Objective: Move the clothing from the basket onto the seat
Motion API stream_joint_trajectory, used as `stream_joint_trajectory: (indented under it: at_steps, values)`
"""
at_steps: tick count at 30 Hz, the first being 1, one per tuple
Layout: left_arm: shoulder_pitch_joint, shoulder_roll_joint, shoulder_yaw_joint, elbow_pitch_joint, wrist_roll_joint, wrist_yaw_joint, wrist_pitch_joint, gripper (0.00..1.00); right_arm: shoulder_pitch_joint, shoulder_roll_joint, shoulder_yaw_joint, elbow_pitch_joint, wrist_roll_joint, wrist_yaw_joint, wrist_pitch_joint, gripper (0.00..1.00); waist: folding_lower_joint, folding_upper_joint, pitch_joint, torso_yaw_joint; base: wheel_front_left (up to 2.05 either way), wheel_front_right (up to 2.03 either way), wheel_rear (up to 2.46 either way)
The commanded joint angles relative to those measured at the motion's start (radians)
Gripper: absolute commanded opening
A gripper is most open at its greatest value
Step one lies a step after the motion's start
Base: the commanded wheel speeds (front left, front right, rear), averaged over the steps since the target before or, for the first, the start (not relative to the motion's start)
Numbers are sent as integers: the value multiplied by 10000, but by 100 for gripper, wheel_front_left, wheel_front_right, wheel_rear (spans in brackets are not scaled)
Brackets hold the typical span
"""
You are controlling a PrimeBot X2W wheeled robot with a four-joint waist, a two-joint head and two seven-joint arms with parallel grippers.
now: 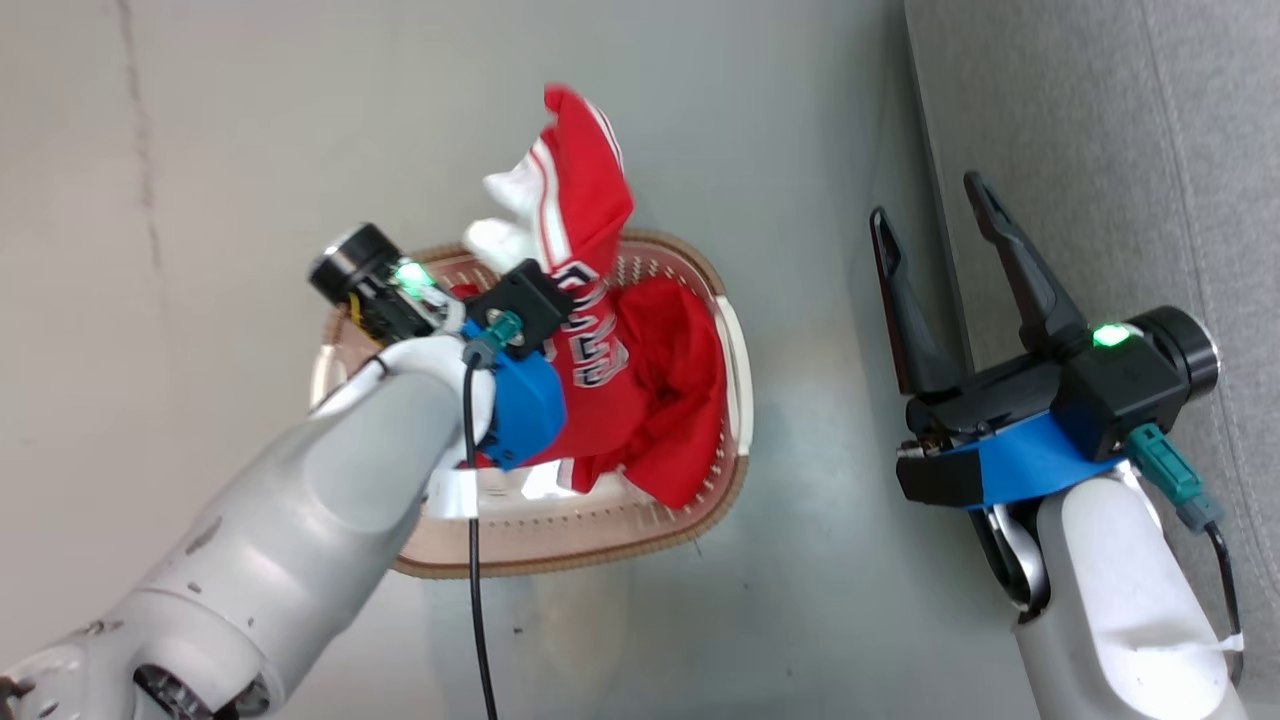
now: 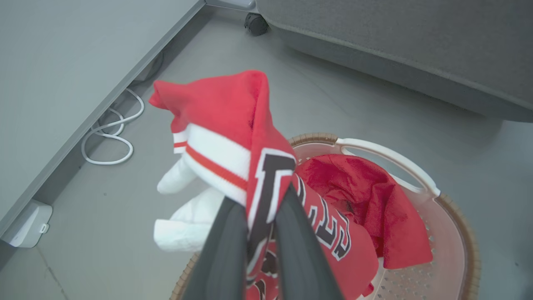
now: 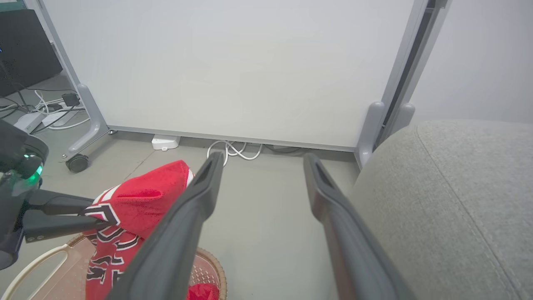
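My left gripper [image 2: 260, 196] is shut on the red jersey [image 2: 225, 108], its fingers pinching the fabric at the black-and-white lettering. The jersey [image 1: 590, 350] hangs lifted over the basket [image 1: 600, 545], lower part still inside, with white fabric [image 1: 500, 200] bunched at its top. A plainer red garment [image 1: 680, 400] lies in the basket [image 2: 416, 175]. To the right, my right gripper [image 1: 927, 200] stands open and empty above the floor beside the edge of the grey seat [image 1: 1100, 150]. In the right wrist view the seat [image 3: 458, 200] is at right and the jersey [image 3: 141, 200] at lower left.
A white panel [image 3: 229, 62] on a grey wheeled frame stands beyond the basket. A white cable [image 2: 108, 137] loops on the floor at its foot, next to a small white box [image 2: 25, 225]. Bare grey floor [image 1: 830, 450] separates basket and seat.
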Motion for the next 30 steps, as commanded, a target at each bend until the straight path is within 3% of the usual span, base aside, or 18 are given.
stream_joint_trajectory:
  at_steps: [1,13,23,30]
  values:
    - [229,49,175,-227,75,94,-47,0,141,-89,-9,35,-15,4,-38,100,1,0,-558,340,0,0,0]
    - [1374,324,2191,-2889,686,550,-52,0,832,-157,26,307,101,4,-38,100,1,0,-2361,597,0,0,0]
    - [1284,-41,3290,-3930,1018,495,-52,0,1560,-128,-103,504,202,4,-38,100,1,0,-3566,644,0,0,0]
    - [1151,-314,3460,-4141,1211,357,-52,0,2044,-105,-265,577,271,4,-38,100,1,0,-4294,673,0,0,0]
